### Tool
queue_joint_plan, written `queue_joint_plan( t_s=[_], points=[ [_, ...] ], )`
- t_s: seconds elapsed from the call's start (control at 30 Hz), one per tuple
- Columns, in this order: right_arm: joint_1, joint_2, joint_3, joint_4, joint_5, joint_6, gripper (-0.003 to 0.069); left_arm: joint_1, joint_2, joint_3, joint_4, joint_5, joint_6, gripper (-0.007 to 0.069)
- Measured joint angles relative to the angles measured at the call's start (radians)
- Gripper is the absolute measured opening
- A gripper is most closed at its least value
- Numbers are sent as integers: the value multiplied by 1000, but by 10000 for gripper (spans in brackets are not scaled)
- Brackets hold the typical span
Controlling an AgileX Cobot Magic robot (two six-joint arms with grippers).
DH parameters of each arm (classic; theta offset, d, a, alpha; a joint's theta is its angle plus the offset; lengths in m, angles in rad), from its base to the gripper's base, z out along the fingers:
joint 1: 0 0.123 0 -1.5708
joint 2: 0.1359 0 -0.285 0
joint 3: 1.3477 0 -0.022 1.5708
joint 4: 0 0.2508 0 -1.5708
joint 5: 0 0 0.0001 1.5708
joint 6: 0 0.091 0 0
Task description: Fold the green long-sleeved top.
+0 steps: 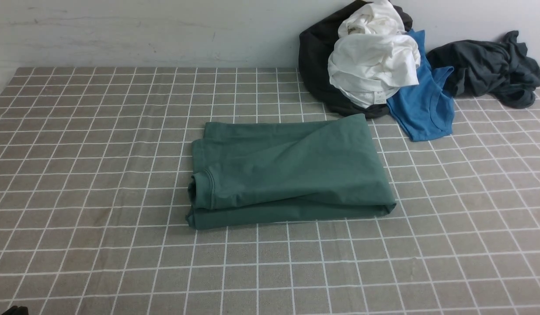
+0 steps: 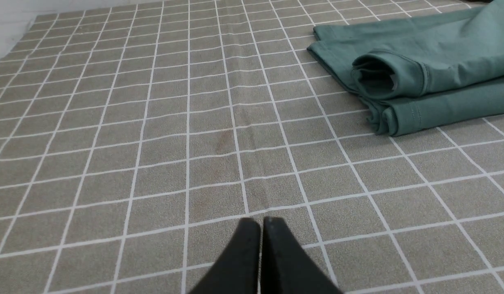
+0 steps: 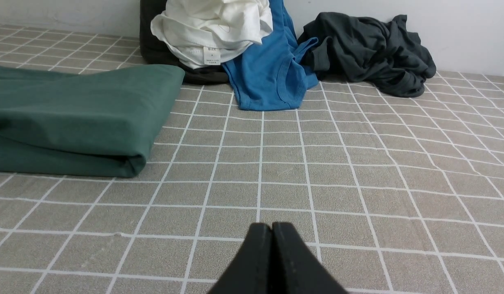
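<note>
The green long-sleeved top (image 1: 287,168) lies folded into a flat rectangle in the middle of the checked tablecloth, with a cuffed sleeve end at its left edge. It also shows in the left wrist view (image 2: 423,77) and in the right wrist view (image 3: 72,118). My left gripper (image 2: 261,222) is shut and empty, above bare cloth, well apart from the top. My right gripper (image 3: 271,226) is shut and empty, above bare cloth beside the top's folded edge. Only a tip of my left gripper shows in the front view, at the bottom left corner. The neck label and chest logo are hidden.
A pile of clothes sits at the back right by the wall: a white garment (image 1: 374,61) on a black one (image 1: 315,65), a blue tank top (image 1: 425,105) and a dark grey garment (image 1: 488,68). The checked tablecloth (image 1: 99,175) covers the table.
</note>
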Motion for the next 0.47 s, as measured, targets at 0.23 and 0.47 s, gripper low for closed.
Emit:
queue_joint_plan(
  t_s=[0.23, 0.47],
  points=[
    [0, 0, 0, 0, 0, 0, -14, 30, 0, 0, 0, 0, 0, -7],
    [0, 0, 0, 0, 0, 0, -14, 45, 0, 0, -1, 0, 0, -7]
  ],
)
